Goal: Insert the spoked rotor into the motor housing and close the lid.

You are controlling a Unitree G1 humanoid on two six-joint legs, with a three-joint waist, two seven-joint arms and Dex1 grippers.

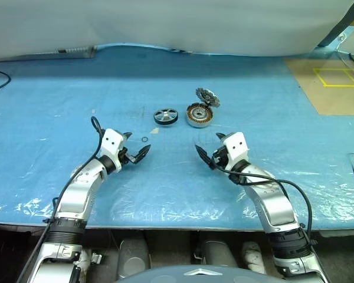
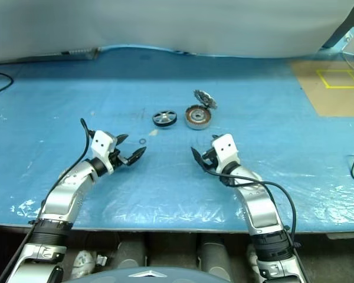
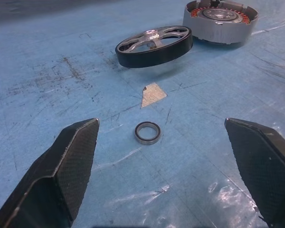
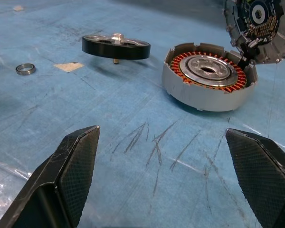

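Spoked rotor (image 1: 165, 115) flat on bench (image 1: 59, 118), just left of motor housing (image 1: 199, 115), lid (image 1: 207, 96) up. Both our fingers spread wide, empty. Rotor looks stiff, smooth; we'd pinch black rim.

Open sheet (image 1: 165, 171) before rotor (image 1: 165, 116), perhaps ring (image 1: 144, 140) excepted

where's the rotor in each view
Left eye: rotor centre, left of the housing.
Right eye: centre, left of the housing.
Left wrist: upper middle, beyond the small ring.
Right wrist: upper left, beside the housing.
Shared landmark: the housing.
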